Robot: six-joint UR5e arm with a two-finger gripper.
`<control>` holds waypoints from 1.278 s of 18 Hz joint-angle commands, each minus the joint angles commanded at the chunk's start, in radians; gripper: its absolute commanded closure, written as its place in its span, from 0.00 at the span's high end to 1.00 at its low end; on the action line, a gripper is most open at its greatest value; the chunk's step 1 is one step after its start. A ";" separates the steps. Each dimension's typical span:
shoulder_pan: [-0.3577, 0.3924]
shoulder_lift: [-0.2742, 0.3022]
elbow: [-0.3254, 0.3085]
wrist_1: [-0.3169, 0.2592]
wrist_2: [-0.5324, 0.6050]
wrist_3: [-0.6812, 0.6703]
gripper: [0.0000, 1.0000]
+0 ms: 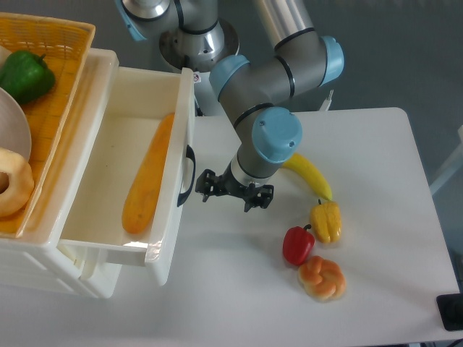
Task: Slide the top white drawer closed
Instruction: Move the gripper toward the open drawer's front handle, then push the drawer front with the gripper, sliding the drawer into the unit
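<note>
**benchguy:** Plain white tabletop (pixel 376 238) over a grey floor, shot from above. Going from the left: a yellow-orange woven basket (pixel 61 43) sits on top of a white plastic cabinet (pixel 43 271), holding a green bell pepper (pixel 25 74), part of a white bowl (pixel 13 126) and a pale bagel-shaped roll (pixel 12 181). Next to it the top white drawer (pixel 119 163), the wide shallow plastic one, is pulled way out, with a long orange carrot-like vegetable (pixel 148 173) lying along it. Its black curved handle (pixel 188 176) faces right, toward the arm.

**ur_fan:** Makes sense, the front panel is the obvious thing to push on. What's the arm doing?

**benchguy:** The grey-and-blue jointed arm (pixel 271 76) reaches in from the top and bends down at the wrist. The black two-finger gripper (pixel 233 189) hangs just right of the handle, near it but apart as far as I can tell. Fingers look spread a bit and there's nothing in them. I'd guess it's lined up to shove the front leftward.

**ur_fan:** And the stuff on the right?

**benchguy:** A yellow banana (pixel 309 176), small yellow pepper (pixel 326 221), red pepper (pixel 298 245) and an orange braided bun (pixel 322 277), all out of the drawer's way.
</note>
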 joint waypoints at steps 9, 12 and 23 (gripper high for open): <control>-0.003 0.014 0.003 0.000 -0.023 0.000 1.00; -0.003 0.018 0.003 -0.002 -0.029 0.000 1.00; -0.018 0.032 0.005 -0.002 -0.043 -0.020 1.00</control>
